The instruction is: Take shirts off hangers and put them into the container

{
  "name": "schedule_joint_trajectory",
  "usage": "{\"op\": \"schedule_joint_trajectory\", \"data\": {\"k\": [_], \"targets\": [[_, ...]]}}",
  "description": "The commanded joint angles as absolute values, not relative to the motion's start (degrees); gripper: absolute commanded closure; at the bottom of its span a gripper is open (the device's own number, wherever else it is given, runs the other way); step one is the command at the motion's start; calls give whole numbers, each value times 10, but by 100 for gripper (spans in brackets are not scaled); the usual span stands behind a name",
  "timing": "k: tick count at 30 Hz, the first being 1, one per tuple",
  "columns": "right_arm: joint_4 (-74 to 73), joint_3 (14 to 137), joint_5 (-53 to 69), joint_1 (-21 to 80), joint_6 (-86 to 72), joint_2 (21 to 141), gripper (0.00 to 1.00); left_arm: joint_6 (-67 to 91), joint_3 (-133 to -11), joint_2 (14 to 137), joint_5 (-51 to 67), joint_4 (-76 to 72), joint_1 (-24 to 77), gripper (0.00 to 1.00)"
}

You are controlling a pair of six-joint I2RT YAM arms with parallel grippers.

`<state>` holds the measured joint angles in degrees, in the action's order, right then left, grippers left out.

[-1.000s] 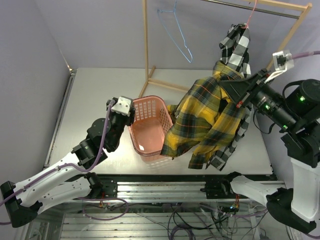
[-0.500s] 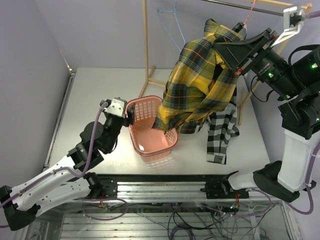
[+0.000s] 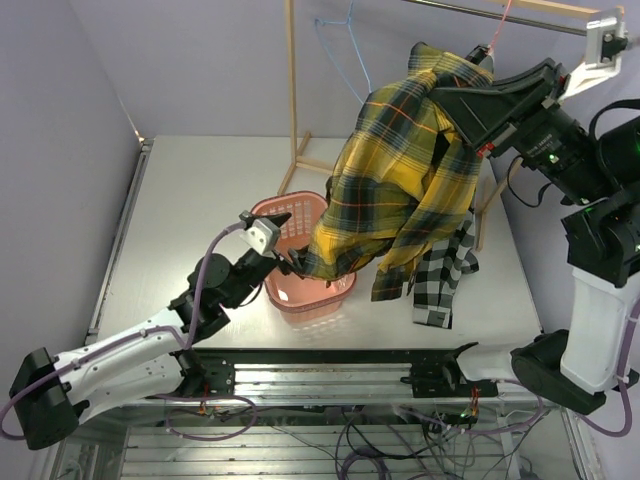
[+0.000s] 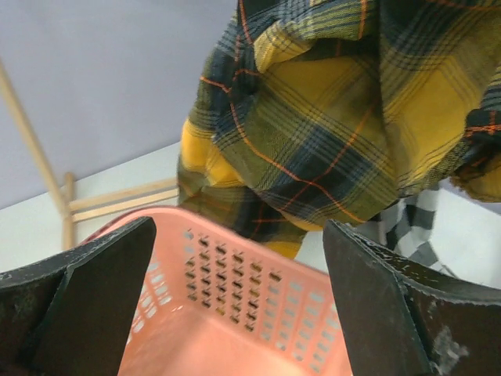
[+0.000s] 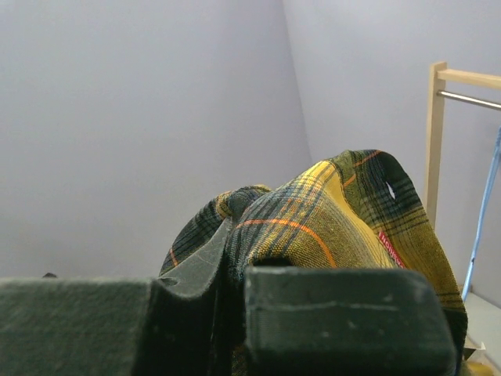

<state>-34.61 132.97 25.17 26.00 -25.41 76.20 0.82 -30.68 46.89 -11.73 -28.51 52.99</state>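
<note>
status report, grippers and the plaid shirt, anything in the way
Left gripper open at the laundry basket. Right gripper shut on yellow plaid shirt, held high, hem over basket. Black-and-white check shirt hangs right beside it.

A robotics lab: plain grey walls (image 3: 200, 70), metal table (image 3: 200, 220), loose cables (image 3: 380, 440) beneath a mounting rail (image 3: 330, 378).

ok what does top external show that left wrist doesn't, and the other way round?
Top external only: right gripper shut on the yellow plaid shirt, held high; the bare blue hanger and the pink hanger. Left wrist only: the basket and its perforated far wall close up, framed by the open left gripper. Both: that shirt's hem hanging at the basket, check shirt beyond it.
</note>
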Motion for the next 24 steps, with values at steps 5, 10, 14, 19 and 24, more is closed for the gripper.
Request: {"op": "schedule_joint_trajectory", "data": {"k": [5,10,14,19,24], "targets": [[-307,1347,299,260,-267,732,100,59,-340,570,2,-462,528,0],[-297,1331,307,260,-277,719,100,68,-375,650,31,-512,531,0],[-306,1325,309,260,-275,708,100,56,-404,699,11,-546,535,0],[-312,1319,317,260,-277,695,100,47,-453,758,42,-564,535,13],[-345,1322,286,260,-248,693,100,23,-489,744,3,-534,535,93]]}}
